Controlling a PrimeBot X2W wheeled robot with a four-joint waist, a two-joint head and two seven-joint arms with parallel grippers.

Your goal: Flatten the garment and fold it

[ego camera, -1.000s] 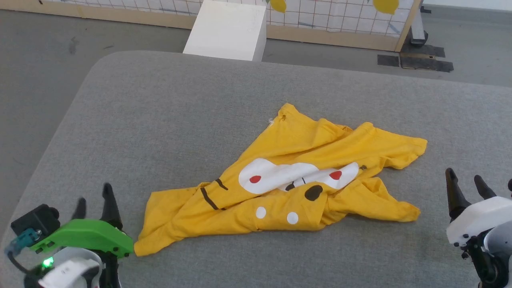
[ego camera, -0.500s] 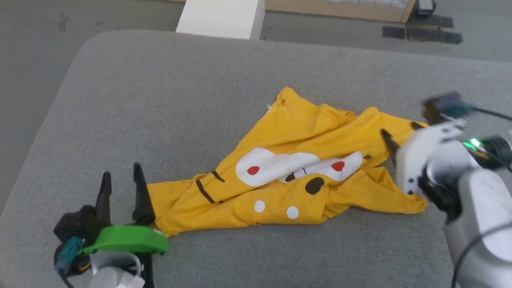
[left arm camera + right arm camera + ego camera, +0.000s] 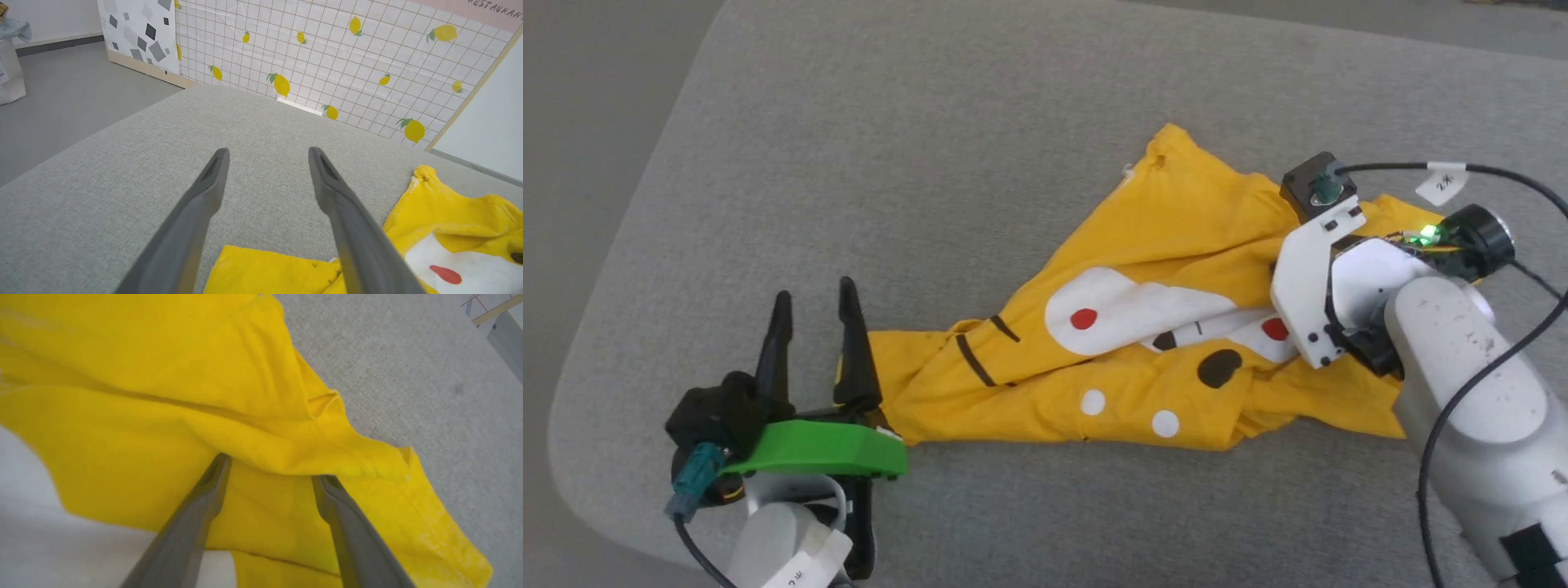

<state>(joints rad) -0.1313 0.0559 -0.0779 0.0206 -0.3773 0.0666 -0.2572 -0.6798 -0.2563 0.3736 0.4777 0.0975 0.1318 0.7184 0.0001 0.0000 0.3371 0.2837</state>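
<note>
The garment (image 3: 1143,327) is a bright yellow T-shirt with white patches, red dots and black stripes, lying crumpled on the grey padded table (image 3: 931,163). My left gripper (image 3: 815,289) stands open at the shirt's left end, its right finger well above the yellow corner. Along its fingers, my left gripper (image 3: 268,150) points over bare padding, with the garment (image 3: 449,216) below and to the right. My right arm's white wrist (image 3: 1311,278) hangs over the shirt's right part and hides its fingers. My right gripper (image 3: 273,468) is open, both tips against a raised fold of the garment (image 3: 163,375).
The table's rounded left corner (image 3: 580,408) and the grey floor (image 3: 588,122) lie close to my left arm. Beyond the far edge stands a lemon-patterned grid partition (image 3: 327,53). Bare padding stretches behind and in front of the shirt.
The head camera has tilted down. My right arm has swung in from the lower right over the shirt's right part. My left gripper has come forward to the shirt's left corner.
</note>
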